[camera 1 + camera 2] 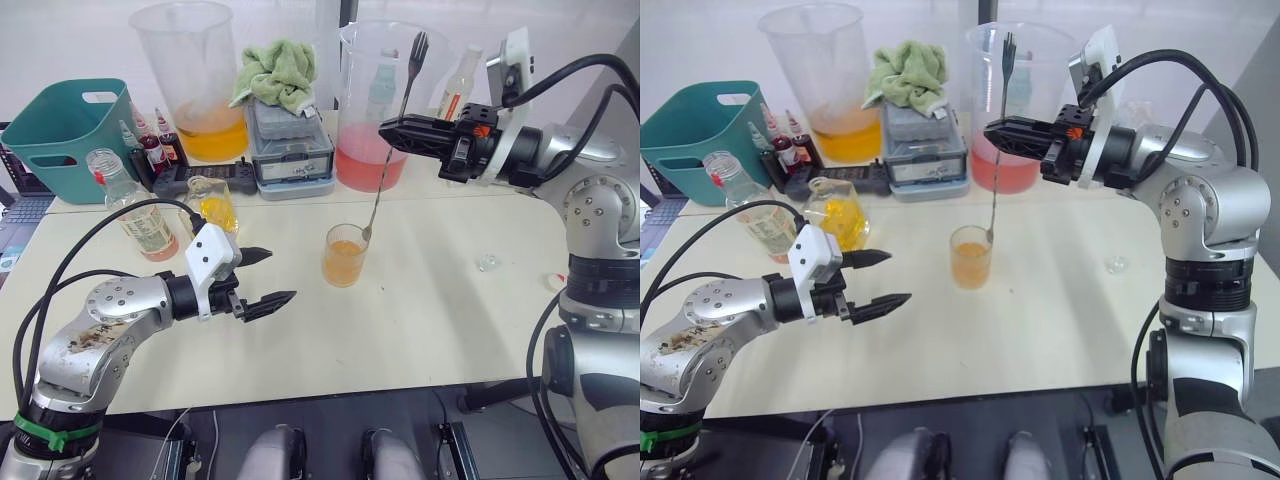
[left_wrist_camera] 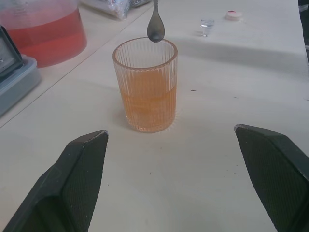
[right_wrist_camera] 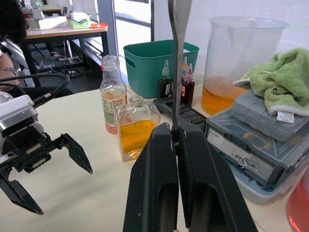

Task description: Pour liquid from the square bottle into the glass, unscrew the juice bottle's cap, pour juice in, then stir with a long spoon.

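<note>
Glass (image 1: 345, 255), part-full of orange mix, stands on tabletop (image 1: 430, 320) below right pincer (image 1: 392, 131), ahead of left pincer (image 1: 268, 277). Right pincer clamped on long spoon (image 1: 392, 135), bowl at rim. Left pincer wide apart, empty. Risk: tilted spoon catching rim, tipping unsteadied glass.

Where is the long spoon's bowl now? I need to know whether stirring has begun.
The long spoon, held by the right gripper, hangs with its bowl at the rim of the glass, mid-table, above the orange liquid.
</note>
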Available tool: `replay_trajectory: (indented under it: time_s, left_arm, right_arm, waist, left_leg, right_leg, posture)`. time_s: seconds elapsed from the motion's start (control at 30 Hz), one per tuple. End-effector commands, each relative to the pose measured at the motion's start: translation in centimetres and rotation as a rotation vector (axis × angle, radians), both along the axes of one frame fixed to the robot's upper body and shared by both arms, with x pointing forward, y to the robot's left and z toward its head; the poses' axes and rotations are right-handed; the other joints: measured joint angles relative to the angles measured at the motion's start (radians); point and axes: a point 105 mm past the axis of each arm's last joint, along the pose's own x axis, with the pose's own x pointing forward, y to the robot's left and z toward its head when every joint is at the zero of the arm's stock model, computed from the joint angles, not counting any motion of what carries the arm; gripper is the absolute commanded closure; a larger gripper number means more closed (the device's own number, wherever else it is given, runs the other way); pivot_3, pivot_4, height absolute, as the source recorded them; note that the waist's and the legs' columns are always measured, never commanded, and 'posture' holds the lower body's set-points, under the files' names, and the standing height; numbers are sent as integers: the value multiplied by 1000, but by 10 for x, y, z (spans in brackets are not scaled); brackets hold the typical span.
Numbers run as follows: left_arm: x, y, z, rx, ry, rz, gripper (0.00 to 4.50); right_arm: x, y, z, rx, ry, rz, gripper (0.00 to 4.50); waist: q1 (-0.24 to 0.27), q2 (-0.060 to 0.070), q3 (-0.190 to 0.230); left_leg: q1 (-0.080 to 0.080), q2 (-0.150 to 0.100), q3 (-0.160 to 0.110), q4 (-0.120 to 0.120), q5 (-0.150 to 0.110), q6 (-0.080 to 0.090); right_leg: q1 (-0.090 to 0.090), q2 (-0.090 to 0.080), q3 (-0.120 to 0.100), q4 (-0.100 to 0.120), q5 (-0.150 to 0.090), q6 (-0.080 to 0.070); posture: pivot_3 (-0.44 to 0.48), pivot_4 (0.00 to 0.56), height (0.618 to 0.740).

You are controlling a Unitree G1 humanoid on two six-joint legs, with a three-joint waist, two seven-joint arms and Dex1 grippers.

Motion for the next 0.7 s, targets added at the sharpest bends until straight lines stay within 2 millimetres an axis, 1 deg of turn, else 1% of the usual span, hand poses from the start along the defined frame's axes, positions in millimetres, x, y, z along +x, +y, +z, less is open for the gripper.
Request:
replay_trajectory:
  time_s: [0.03, 0.1, 0.23, 0.3, 0.43, 0.53, 0.6, 0.63, 0.7]
  left_arm:
    - [-1, -4, 11, -14, -52, -25, 58]
    - [-1, -4, 11, -14, -53, -27, 58]
    - [0, -4, 12, -17, -54, -33, 58]
    - [0, -4, 12, -18, -55, -35, 58]
    - [-2, -2, 15, -28, -52, -41, 58]
    - [-3, -1, 16, -28, -51, -42, 58]
    - [-2, 3, 15, -13, -54, -37, 58]
    - [-3, 6, 15, -13, -58, -31, 58]
    - [-3, 8, 16, -15, -63, -25, 58]
  right_arm:
    - [-10, -9, 22, 46, -61, -1, 4500]
    - [-9, -14, 25, 49, -63, -17, 4500]
    - [-4, -38, 32, 55, -63, -101, 4500]
    - [-4, -45, 33, 48, -56, -117, 4500]
    - [-4, -74, 28, 43, 7, -194, 4500]
    - [-4, -80, 27, 53, 35, -212, 4500]
    - [-2, -90, 16, 26, 102, -264, 4500]
    - [0, -95, 7, -16, 140, -300, 4500]
    - [0, -100, -3, -65, 175, -334, 4500]
  waist:
    - [2, 0, 0]
    - [4, 0, 0]
    - [9, 0, 0]
    - [9, 0, 0]
    - [10, 0, 0]
    - [9, 0, 0]
    - [9, 0, 0]
    - [9, 0, 0]
    - [10, 0, 0]
  left_leg:
    - [0, 0, 0, 0, 0, 0]
    - [0, 0, 0, 0, 0, 0]
    - [0, 0, 0, 0, 0, 1]
    - [0, 0, 0, 0, -1, 1]
    - [0, 0, 1, 0, -1, 1]
    - [0, 0, 1, 0, -1, 2]
    - [0, 0, 1, 0, -1, 2]
    - [0, 1, 1, 0, -1, 2]
    - [0, 1, 1, 0, -1, 2]
  right_leg:
    - [0, 0, 0, 0, 0, 0]
    - [0, 0, 0, 0, 0, 0]
    - [0, 0, 0, -1, 0, 0]
    - [0, 0, 0, -1, 0, 0]
    - [0, -1, 1, -2, 0, 0]
    - [0, -1, 1, -2, 0, 0]
    - [0, -1, 1, -2, 0, 0]
    - [0, -1, 1, -2, 0, 0]
    - [0, -1, 2, -2, 0, 0]
  posture:
    - [0, 150, 740]
    - [0, 150, 740]
    - [0, 150, 740]
    - [0, 150, 740]
    - [0, 150, 740]
    - [0, 150, 740]
    - [0, 150, 740]
    - [0, 150, 740]
    - [0, 150, 740]
